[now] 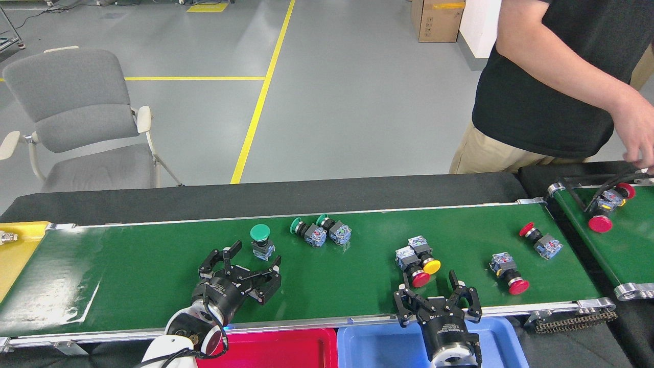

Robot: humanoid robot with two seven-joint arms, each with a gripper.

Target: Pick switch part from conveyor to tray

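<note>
The grippers carry white ROBOTIQ lettering.

Both arms end in black skeletal-looking grippers, left gripper (244, 263) and right gripper (433, 287), on black cylindrical wrists with silver rings, white lettering, thin black cable.

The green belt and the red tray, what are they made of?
The conveyor looks like smooth rubber or plastic sheet with a glossy finish: white light glare shows at its left end. Its edge rails look like silvery metal. The red tray looks like moulded plastic: even colour, slight sheen.
</note>
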